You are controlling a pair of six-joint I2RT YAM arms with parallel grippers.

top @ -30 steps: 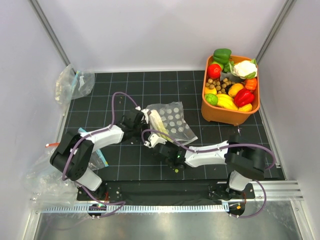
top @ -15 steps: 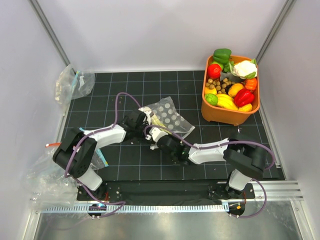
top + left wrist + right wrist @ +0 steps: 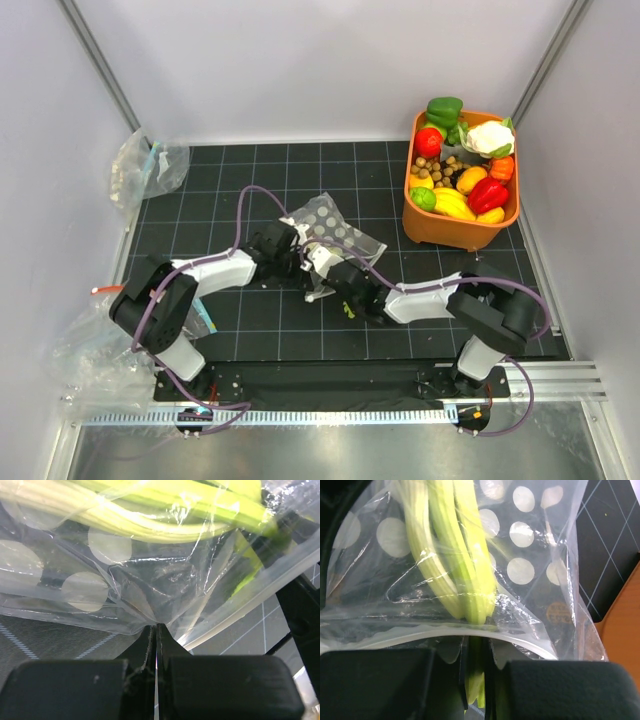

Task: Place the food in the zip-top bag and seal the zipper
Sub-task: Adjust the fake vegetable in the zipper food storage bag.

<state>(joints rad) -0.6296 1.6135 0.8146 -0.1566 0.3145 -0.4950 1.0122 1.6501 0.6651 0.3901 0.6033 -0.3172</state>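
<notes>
The dotted zip-top bag [image 3: 332,226] lies bunched on the black mat between my two grippers. The celery stalk [image 3: 455,555] is mostly inside it, and also shows in the left wrist view [image 3: 150,520]. My left gripper [image 3: 290,243] is shut on a fold of the bag's plastic [image 3: 156,626]. My right gripper [image 3: 326,264] is shut on the celery's near end [image 3: 477,675] at the bag's mouth, just behind the pale zipper strip [image 3: 420,636]. The strip is bowed and unpressed there. Two red toy vegetables [image 3: 428,141] [image 3: 487,194] lie in the orange bin.
The orange bin [image 3: 455,231] of toy produce stands at the back right. A crumpled clear bag [image 3: 148,165] lies at the back left. A teal-strip bag [image 3: 200,316] and more plastic [image 3: 80,350] lie beside the left arm's base.
Both grippers have moved away from the arm bases and closer together. The bag has shifted back and left and bunched up, and the celery sits deeper in it.
</notes>
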